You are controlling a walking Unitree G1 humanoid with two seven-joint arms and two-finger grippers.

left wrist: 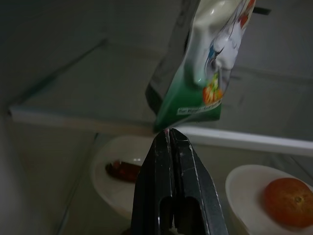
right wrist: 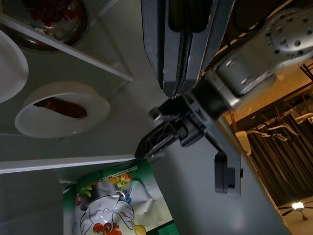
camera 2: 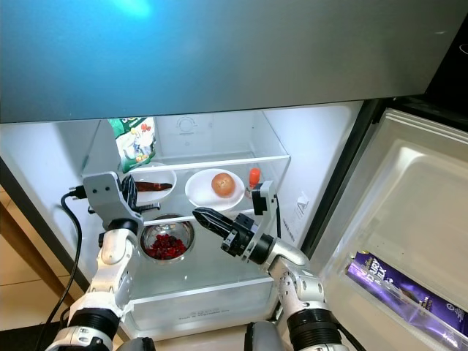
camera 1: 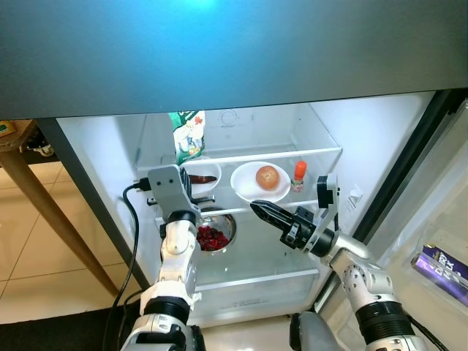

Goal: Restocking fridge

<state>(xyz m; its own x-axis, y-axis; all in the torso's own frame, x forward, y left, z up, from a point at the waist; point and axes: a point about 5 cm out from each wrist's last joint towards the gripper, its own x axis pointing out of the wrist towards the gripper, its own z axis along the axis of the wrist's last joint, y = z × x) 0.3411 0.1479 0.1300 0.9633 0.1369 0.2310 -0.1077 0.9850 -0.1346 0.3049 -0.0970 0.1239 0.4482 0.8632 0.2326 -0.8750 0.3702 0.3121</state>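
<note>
Nearest to me, my right gripper [camera 1: 257, 208] hangs inside the open fridge [camera 1: 333, 131] with its fingers pressed together on nothing, over the lower shelf and beside the steel bowl of red pieces [camera 1: 214, 235]; my left gripper [left wrist: 170, 138], fingers likewise pressed together and empty, points at the top shelf's front edge. On the middle shelf I note a white bowl holding a dark red item [camera 1: 202, 178], a white plate with a tomato [camera 1: 267, 176], and a small red-capped bottle [camera 1: 299, 176]. Farthest back, on the top shelf, stands the green-and-white food pouch [camera 1: 188, 136].
</note>
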